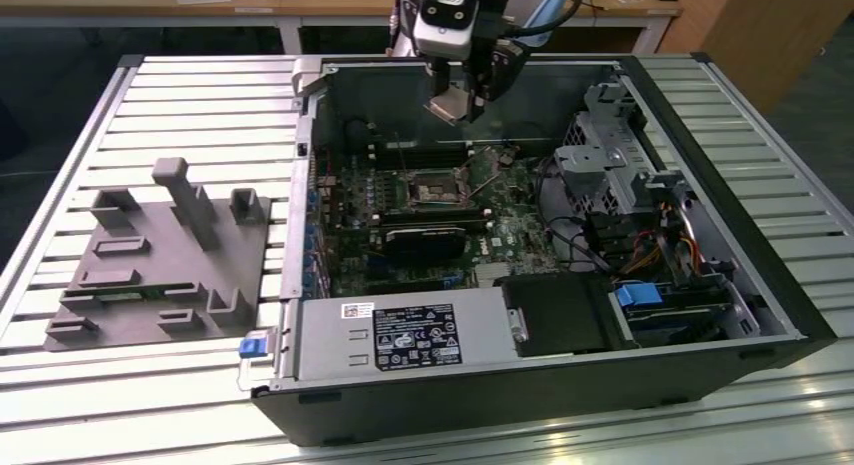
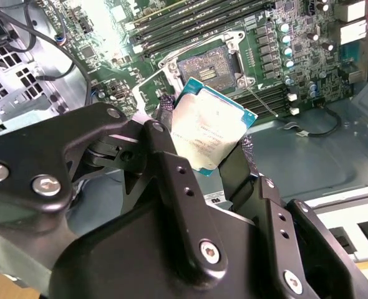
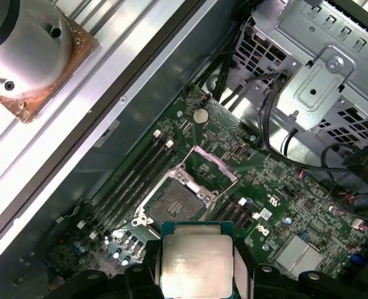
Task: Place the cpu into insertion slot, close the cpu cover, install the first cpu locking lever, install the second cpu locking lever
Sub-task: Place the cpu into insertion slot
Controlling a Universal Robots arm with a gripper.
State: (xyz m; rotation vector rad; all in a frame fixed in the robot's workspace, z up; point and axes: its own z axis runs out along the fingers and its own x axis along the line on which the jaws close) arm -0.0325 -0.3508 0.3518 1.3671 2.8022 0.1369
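Note:
My gripper [image 1: 458,103] hangs over the far part of the open computer case, shut on the cpu [image 1: 450,107]. In both wrist views the cpu [image 2: 210,128] [image 3: 195,265] is a flat silver-grey square with a teal edge, pinched between the black fingers [image 2: 164,121]. The insertion slot [image 1: 434,188] [image 2: 206,65] [image 3: 174,202] lies bare on the green board below, apart from the chip. The cpu cover [image 3: 213,166] [image 2: 151,86] is a thin metal frame swung up off the slot at one side.
Memory slots [image 3: 131,177] run beside the socket. A black fan shroud [image 1: 424,240], a power supply [image 1: 400,337], a drive cage [image 1: 607,165] and cables [image 1: 641,255] crowd the case. A grey fixture block [image 1: 160,255] sits at the exterior view's left. A round metal robot arm base rests on the slatted table.

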